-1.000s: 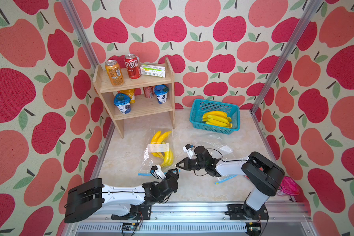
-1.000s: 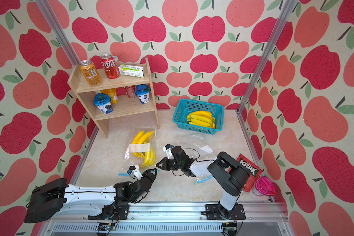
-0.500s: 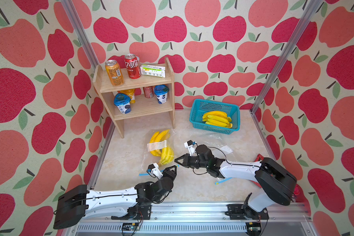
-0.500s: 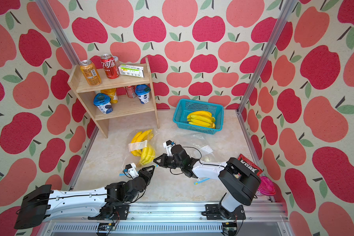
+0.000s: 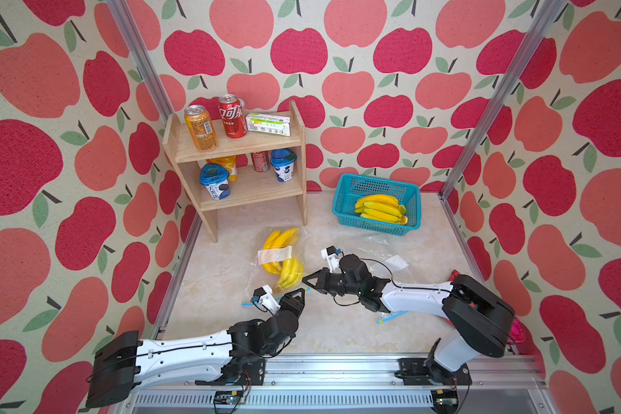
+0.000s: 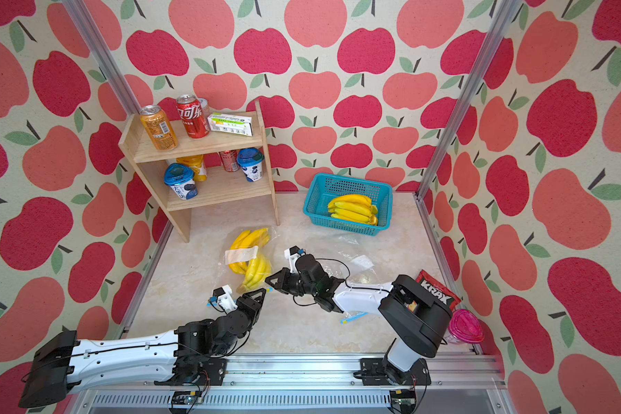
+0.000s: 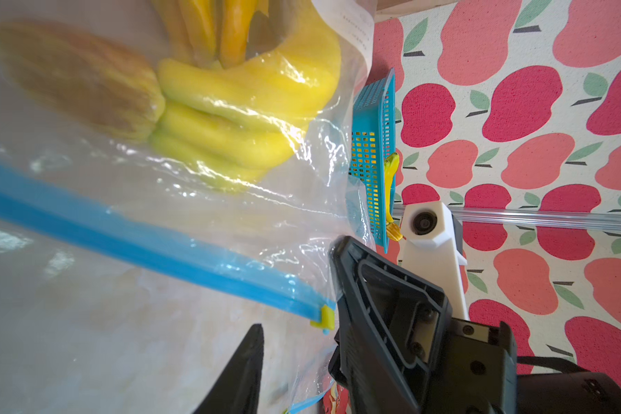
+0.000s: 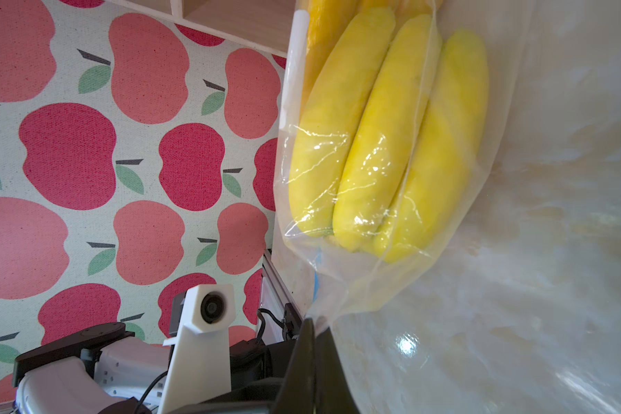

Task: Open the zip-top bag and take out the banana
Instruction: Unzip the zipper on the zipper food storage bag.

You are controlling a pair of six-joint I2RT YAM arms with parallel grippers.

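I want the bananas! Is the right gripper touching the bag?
Touching. Right wrist view: the shut right gripper pinches the zip-top bag by its corner.

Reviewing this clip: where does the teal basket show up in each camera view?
Top view: basket at the back, right of the shelf.
Top view: basket in the same spot, right of the shelf.
Left wrist: basket seen just past the full bag.
Right wrist: not in it.
Shared landmark: the full bag, in all four views.
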